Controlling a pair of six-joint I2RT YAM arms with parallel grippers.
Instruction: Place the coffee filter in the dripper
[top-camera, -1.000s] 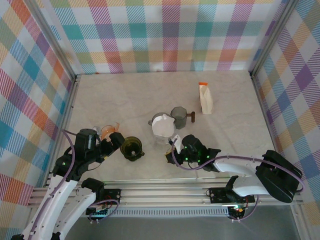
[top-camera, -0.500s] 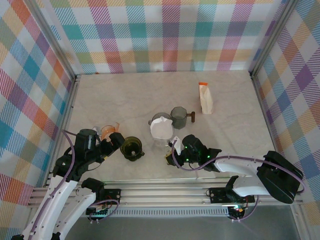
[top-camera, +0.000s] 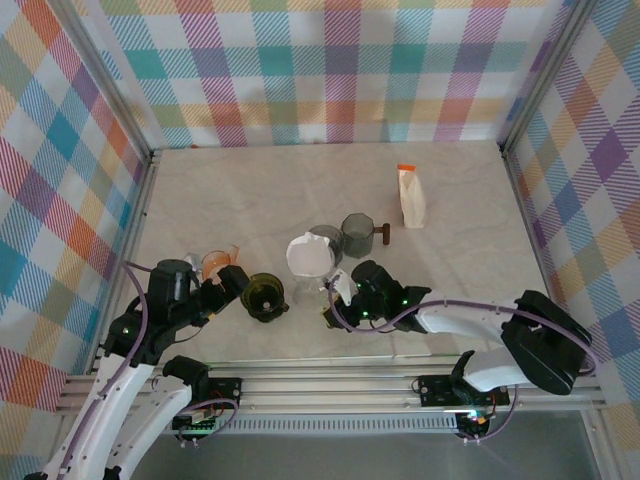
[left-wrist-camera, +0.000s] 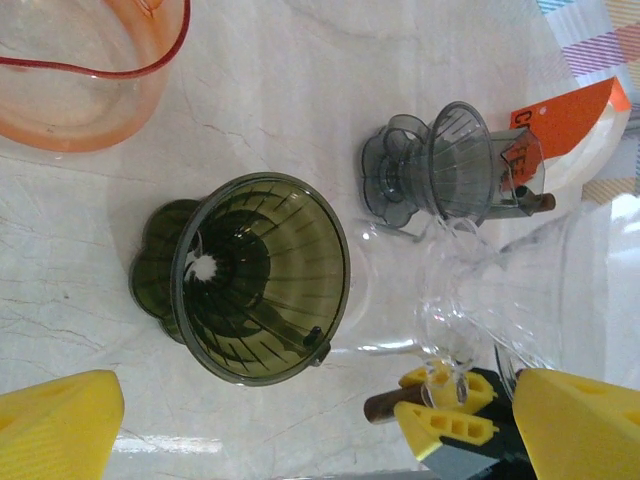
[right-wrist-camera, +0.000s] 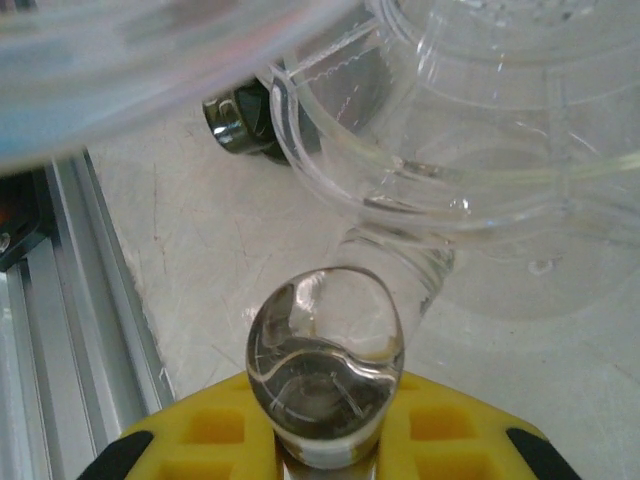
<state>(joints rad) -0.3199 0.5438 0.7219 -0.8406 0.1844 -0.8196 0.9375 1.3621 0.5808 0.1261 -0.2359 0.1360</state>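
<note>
Top external view: the white filter (top-camera: 308, 257) seems to ride on the clear glass dripper (top-camera: 310, 288), at eleven o'clock from the right fingers (right-wrist-camera: 190, 440), which are pinched narrow on its handle (right-wrist-camera: 325, 370). The left fingers (left-wrist-camera: 55, 425) gape wide by the green dripper (top-camera: 265, 297). Right wrist view makes that pinch plain, while overhead it's too small to read.

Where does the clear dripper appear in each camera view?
Top external: the clear dripper, centre, just below the white filter.
Left wrist: right of centre, lower half.
Right wrist: top and right, very near.
Shared landmark: the right pincer, shut on its handle.
</note>
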